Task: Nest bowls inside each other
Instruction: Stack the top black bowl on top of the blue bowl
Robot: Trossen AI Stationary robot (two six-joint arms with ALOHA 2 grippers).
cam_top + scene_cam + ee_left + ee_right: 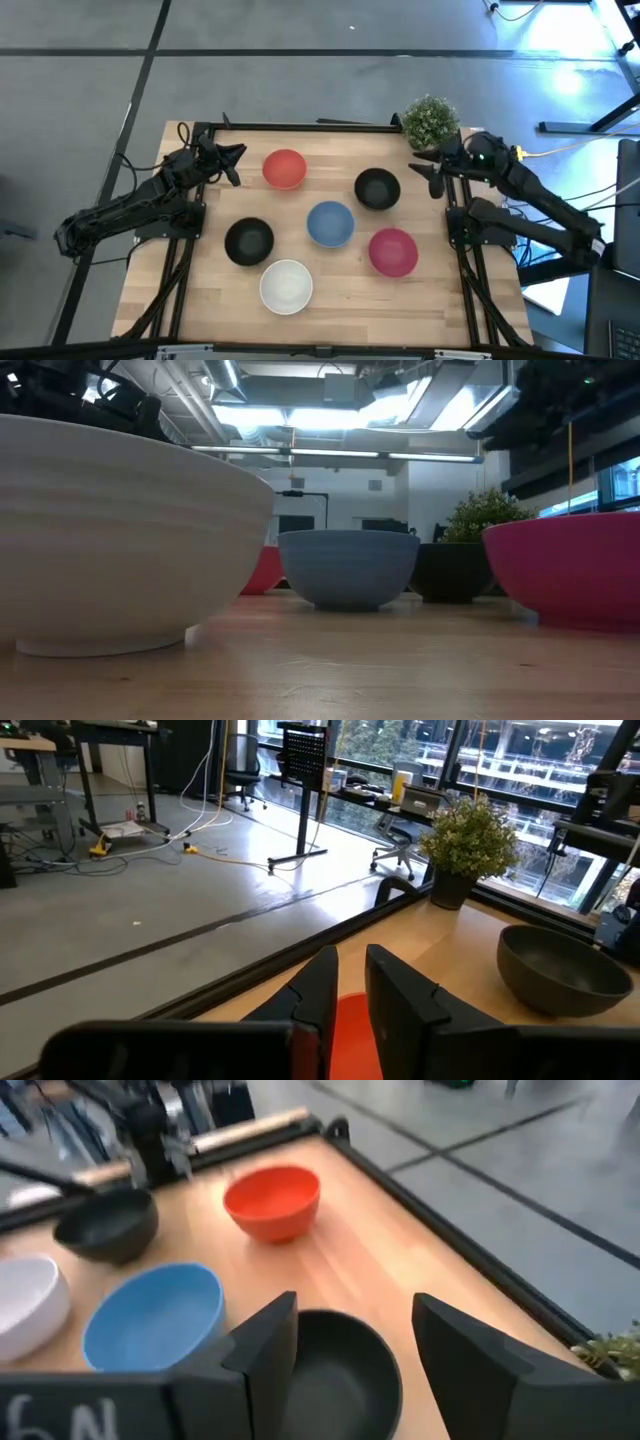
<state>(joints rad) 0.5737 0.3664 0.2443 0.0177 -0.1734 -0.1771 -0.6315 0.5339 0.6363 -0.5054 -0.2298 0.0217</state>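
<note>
Six bowls sit upright on the wooden table, apart from one another: red (pixel 285 168), black (pixel 377 188), blue (pixel 330 223), a second black (pixel 249 241), magenta (pixel 393 251) and white (pixel 286 286). My left gripper (pixel 236 165) hovers just left of the red bowl; in its wrist view the gripper (pixel 350 965) shows a narrow gap with the red bowl (pixel 350 1030) behind it. My right gripper (pixel 433 178) hangs right of the far black bowl, partly open, and that black bowl (pixel 330 1380) shows between its fingers. Neither gripper touches anything.
A small green potted plant (pixel 431 120) stands at the table's far right corner, close behind my right gripper. A dark frame rail (pixel 300 127) runs along the far edge. Bare wood (pixel 350 300) lies along the near edge.
</note>
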